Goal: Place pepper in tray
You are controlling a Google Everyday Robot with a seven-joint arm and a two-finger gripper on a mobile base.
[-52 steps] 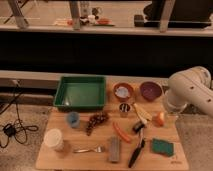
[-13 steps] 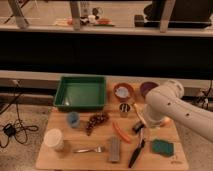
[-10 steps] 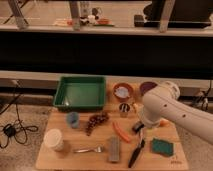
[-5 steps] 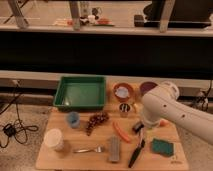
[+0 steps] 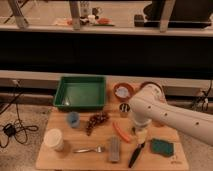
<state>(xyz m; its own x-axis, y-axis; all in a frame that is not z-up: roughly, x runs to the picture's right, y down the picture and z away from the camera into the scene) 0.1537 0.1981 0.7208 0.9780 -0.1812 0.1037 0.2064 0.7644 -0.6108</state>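
Note:
The pepper (image 5: 120,132), slim and orange-red, lies flat on the wooden table just right of centre. The green tray (image 5: 59,95) stands at the back left of the table with nothing in it that I can see. My white arm reaches in from the right, and the gripper (image 5: 140,133) hangs low over the table right beside the pepper's right end. It is open and holds nothing; the bulky wrist hides most of it.
Near the pepper are a cluster of grapes (image 5: 97,120), a blue cup (image 5: 73,119), a small metal can (image 5: 124,109), a grey block (image 5: 115,150) and a black-handled tool (image 5: 136,154). A fork (image 5: 90,149), white cup (image 5: 53,139), green sponge (image 5: 162,146) and brown bowl (image 5: 123,91) also stand there.
The arm has shifted slightly left and down, bringing the gripper closer to the pepper. The pepper and the other objects have not moved.

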